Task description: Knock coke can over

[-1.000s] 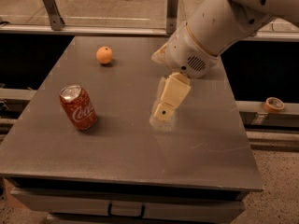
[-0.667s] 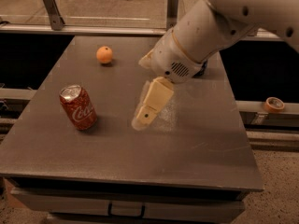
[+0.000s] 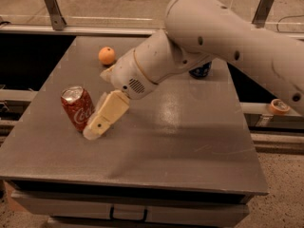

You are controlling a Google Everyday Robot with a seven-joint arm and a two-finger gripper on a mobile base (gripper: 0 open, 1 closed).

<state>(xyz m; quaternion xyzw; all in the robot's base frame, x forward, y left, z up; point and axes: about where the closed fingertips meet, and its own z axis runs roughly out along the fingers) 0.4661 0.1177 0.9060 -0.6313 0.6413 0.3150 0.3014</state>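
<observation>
Swinging across the counter (image 3: 190, 141) since a second ago, the arm (image 3: 199, 42) has carried the gripper (image 3: 94, 131) from the middle of the surface to just beside the coke can (image 3: 77, 107), which has kept its place. That red can stands upright near the counter's left edge, silver top up. The gripper slants down with its tip low against the can's base on the side facing the arm; contact cannot be made out, but the gripper is spread wide open. An orange (image 3: 107, 55) lies well behind the coke can. A blue can (image 3: 199, 71) stands farther off, mostly hidden behind the arm.
</observation>
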